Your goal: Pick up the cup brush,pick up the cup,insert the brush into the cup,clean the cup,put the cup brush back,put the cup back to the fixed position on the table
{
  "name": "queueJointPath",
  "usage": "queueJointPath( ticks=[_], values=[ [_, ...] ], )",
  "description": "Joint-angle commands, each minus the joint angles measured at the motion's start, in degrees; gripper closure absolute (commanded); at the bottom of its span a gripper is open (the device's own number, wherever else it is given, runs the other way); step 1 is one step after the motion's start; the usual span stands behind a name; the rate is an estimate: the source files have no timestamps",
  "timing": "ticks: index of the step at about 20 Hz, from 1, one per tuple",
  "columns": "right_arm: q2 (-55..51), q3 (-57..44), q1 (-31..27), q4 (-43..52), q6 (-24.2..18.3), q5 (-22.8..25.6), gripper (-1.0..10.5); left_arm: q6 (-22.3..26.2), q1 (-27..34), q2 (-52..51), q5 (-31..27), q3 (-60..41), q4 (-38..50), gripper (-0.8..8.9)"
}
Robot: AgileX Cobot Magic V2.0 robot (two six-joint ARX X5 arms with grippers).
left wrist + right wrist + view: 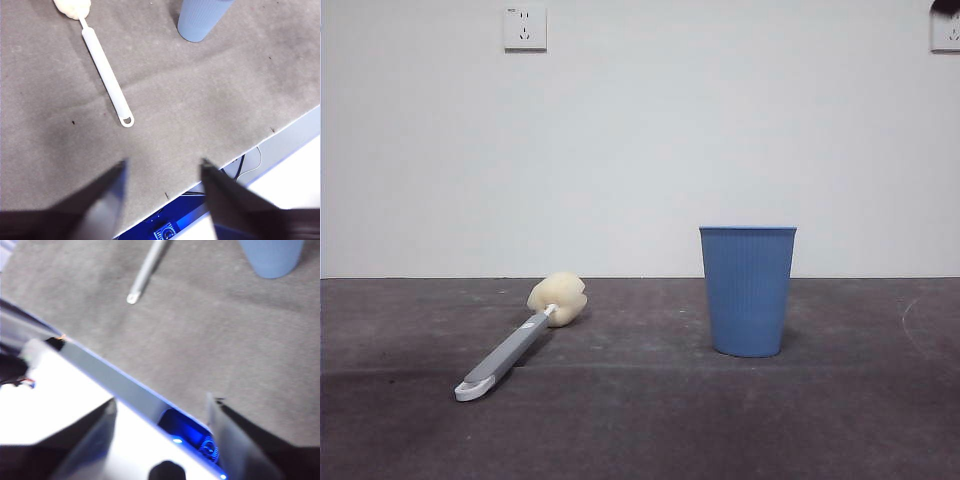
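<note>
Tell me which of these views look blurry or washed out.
Front view: sharp, evenly lit, with a soft shadow beside the cup. Left wrist view: the cup brush looks washed out, jaws blurred. Right wrist view: blurred throughout, with white glare beyond the table edge.

The table [640,420] is seen level from a low front camera, facing a wall [640,140]. Both wrist cameras look steeply down from above its near edge. The brush [515,345] and cup [748,290] are shared by all three views.

No readable text, labels, brands or numbers anywhere, nothing legible on any surface
</note>
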Motion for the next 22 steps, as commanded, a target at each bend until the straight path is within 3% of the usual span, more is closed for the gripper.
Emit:
queueJointPath(
  ticks=[1, 19, 22],
  values=[
    [-0.09, 1.22, 0.22, -0.48, -0.11, -2.91, 9.6, 0.85, -0.07, -0.07, 0.11, -0.5, 0.24, 8.22],
    [-0.09, 1.46, 0.24, -0.5, -0.09, -3.48, 9.4, 0.85, -0.07, -0.07, 1.31, -0.5, 0.28, 8.17],
    [-0.09, 1.46, 0.24, -0.5, -0.09, -3.48, 9.4, 1.11, 0.0, -0.07, -2.1, -0.5, 0.13, 8.17]
  ],
)
